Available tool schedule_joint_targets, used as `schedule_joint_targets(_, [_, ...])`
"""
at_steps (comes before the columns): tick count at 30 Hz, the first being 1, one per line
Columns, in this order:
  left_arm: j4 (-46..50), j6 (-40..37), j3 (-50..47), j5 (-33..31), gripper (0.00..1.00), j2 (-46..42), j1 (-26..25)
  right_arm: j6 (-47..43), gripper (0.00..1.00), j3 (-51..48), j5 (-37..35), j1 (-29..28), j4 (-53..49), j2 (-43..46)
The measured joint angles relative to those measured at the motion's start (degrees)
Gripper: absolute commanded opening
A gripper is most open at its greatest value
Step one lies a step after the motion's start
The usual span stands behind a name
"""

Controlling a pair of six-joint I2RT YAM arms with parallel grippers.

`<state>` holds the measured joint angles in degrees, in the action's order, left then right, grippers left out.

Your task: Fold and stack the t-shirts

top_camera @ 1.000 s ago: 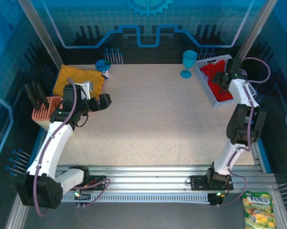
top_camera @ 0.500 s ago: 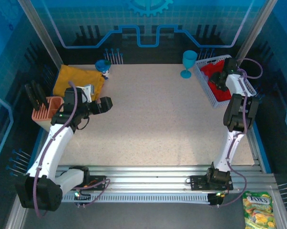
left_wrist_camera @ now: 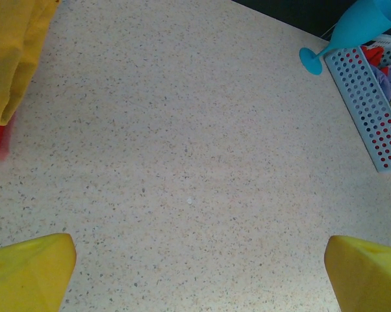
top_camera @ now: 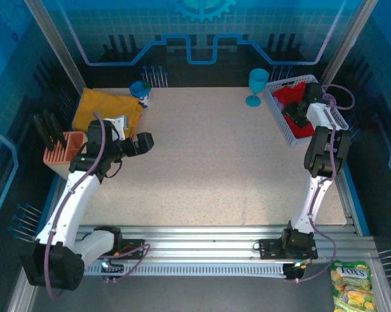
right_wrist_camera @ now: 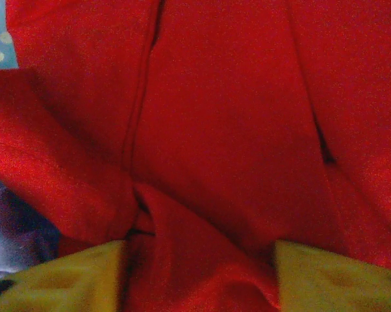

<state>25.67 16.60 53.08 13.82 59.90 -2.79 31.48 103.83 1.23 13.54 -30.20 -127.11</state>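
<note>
The folded mustard-yellow t-shirt (top_camera: 108, 107) lies behind and to the left of the left claw (top_camera: 143, 142). That claw hangs over bare table (top_camera: 208, 162) with its yellow fingers (left_wrist_camera: 26, 273) spread wide and nothing between them. Far to its right stand a blue goblet (top_camera: 257, 84) and the white lattice basket (top_camera: 278, 117). The right claw (right_wrist_camera: 199, 273) is down inside that basket on the bright red t-shirt (right_wrist_camera: 221, 117). A ridge of red cloth bulges between its fingers, but I cannot tell whether they pinch it. Lavender cloth (right_wrist_camera: 7, 240) peeks out at this claw's left.
</note>
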Motion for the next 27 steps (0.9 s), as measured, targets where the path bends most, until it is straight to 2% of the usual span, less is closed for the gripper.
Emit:
schedule_joint_targets(4, [-0.33, 0.04, -0.07, 0.00, 0.99, -0.20, -0.39, 0.59, 0.12, -0.50, 0.81, 0.02, 0.61, 0.00])
schedule_joint_targets(6, [-0.61, 0.09, -0.46, -0.02, 0.99, -0.57, -0.50, 0.44, 0.06, -0.68, 0.96, 0.02, 0.85, 0.00])
schedule_joint_targets(11, [-0.68, 1.03, -1.16, 0.00, 0.99, -0.81, -0.50, 0.44, 0.02, -2.03, -0.09, -0.04, 1.25, 1.97])
schedule_joint_targets(17, [-1.66, 2.40, -1.18, 0.00, 0.99, -0.74, -1.05, -1.51, 0.01, -2.67, -5.20, -0.98, 0.66, 10.93])
schedule_joint_targets(22, [-2.01, 3.06, -1.16, 0.02, 0.99, -0.31, -1.36, -2.38, 0.03, -2.03, -9.25, -2.78, 0.96, 17.62])
schedule_joint_targets(27, [-1.99, 3.04, -1.16, 0.02, 0.99, -0.17, -1.62, -2.40, 0.07, -1.75, -12.44, -3.39, 0.61, 17.49])
